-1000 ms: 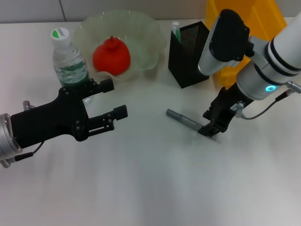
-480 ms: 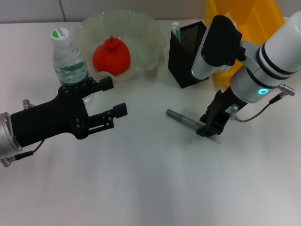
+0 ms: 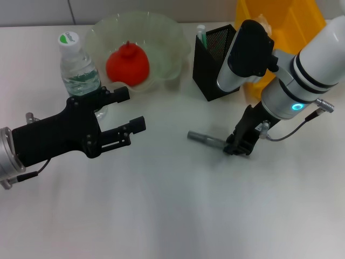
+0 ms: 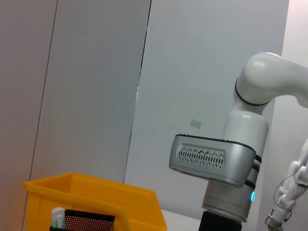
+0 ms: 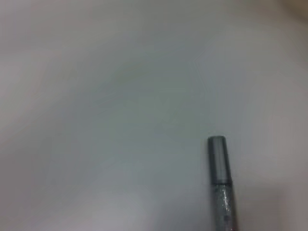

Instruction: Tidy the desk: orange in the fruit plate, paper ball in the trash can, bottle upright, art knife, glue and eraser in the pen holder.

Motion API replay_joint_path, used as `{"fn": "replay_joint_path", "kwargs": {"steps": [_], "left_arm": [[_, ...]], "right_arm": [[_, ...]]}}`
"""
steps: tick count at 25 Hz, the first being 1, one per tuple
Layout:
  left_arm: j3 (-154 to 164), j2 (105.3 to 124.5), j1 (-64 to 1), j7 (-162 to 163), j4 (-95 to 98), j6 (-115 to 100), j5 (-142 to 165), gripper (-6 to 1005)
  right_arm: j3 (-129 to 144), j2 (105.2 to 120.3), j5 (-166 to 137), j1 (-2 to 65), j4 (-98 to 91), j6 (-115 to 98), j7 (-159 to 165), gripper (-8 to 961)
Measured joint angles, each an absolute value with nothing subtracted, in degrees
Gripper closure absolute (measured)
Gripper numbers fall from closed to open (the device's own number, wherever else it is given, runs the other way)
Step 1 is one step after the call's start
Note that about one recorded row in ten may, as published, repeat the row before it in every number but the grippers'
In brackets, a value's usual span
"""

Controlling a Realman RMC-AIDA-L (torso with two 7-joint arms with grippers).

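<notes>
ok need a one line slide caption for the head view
Right gripper at one end of the grey art knife on the desk; orange in the fruit plate, bottle upright, left gripper open.

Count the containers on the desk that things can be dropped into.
3: the fruit plate at the back holding the orange, the pen holder right of it, the trash can far right.

Red-orange round fruit [image 3: 128, 64] in pale green translucent scalloped bowl [image 3: 161, 38]; black mesh square cup [image 3: 214, 59]; bright yellow plastic bin [image 3: 291, 21]; grey slim knife [image 3: 205, 139].
</notes>
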State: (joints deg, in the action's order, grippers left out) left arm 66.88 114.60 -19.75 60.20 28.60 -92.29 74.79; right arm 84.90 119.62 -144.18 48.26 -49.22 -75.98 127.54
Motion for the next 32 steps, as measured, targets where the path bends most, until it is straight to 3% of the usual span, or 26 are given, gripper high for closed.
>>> {"fn": "replay_joint_path", "kwargs": {"steps": [11,32], "left_arm": [[66.18,114.44,-19.88,60.20,28.74,-92.43,74.96,242],[64.19,114.74,-19.53,58.89,28.69,-92.73,74.87,242]], "right_arm": [[84.20,119.41,-143.93,49.21,-50.04,-77.46,129.03,813],[81.72,119.03,-161.07,46.05,-91.05,-98.68,125.01,819]]}}
